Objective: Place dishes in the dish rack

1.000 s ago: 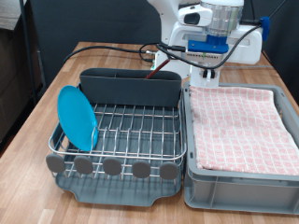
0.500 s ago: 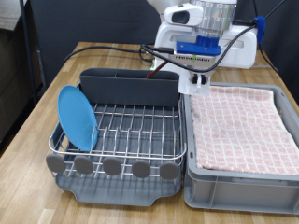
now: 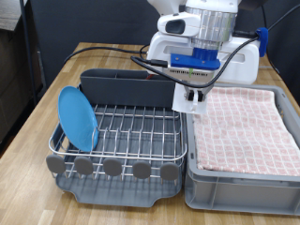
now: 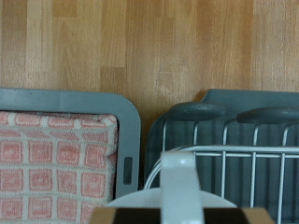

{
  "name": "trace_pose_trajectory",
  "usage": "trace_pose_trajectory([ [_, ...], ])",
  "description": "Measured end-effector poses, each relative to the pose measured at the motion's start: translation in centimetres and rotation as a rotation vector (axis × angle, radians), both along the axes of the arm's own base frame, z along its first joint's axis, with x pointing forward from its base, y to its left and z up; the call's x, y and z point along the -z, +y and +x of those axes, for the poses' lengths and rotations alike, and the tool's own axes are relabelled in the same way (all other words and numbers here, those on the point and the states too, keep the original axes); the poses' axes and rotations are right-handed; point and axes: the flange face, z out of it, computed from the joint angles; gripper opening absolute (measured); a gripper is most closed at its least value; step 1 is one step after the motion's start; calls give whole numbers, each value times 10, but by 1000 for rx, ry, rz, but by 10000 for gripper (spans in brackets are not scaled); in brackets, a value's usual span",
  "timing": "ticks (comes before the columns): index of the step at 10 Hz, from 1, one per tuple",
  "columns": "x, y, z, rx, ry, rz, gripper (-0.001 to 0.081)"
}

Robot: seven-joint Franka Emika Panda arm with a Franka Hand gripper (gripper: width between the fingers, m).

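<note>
A round light-blue plate (image 3: 77,118) stands on edge in the silver wire dish rack (image 3: 131,131), at the exterior view's left. The rack's tall grey utensil caddy (image 3: 129,87) runs along its far side. My gripper (image 3: 191,97) hangs just above the gap between the caddy's right end and the grey bin, shut on the small white cup (image 3: 192,101). In the wrist view the cup (image 4: 177,185) fills the space close to the camera, over the rack's wires (image 4: 245,163) and the bin's rim (image 4: 131,140). I cannot make out the wooden spoon.
The grey bin (image 3: 192,178) lined with a pink checked towel (image 3: 248,127) stands to the right of the rack, touching it. The robot's white base (image 3: 246,64) and black cables (image 3: 150,64) are behind. Bare wooden table (image 3: 52,94) lies to the left.
My gripper with the white cup has moved slightly up and to the exterior view's left, from over the bin's far corner to the caddy's right end.
</note>
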Motion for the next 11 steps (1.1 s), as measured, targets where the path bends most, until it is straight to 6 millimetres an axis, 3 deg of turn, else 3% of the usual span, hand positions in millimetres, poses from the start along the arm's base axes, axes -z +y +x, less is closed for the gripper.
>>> trace_pose_trajectory([
  [5, 4, 1, 5, -5, -29, -3, 72],
  [11, 8, 5, 27, -29, 11, -79, 72],
])
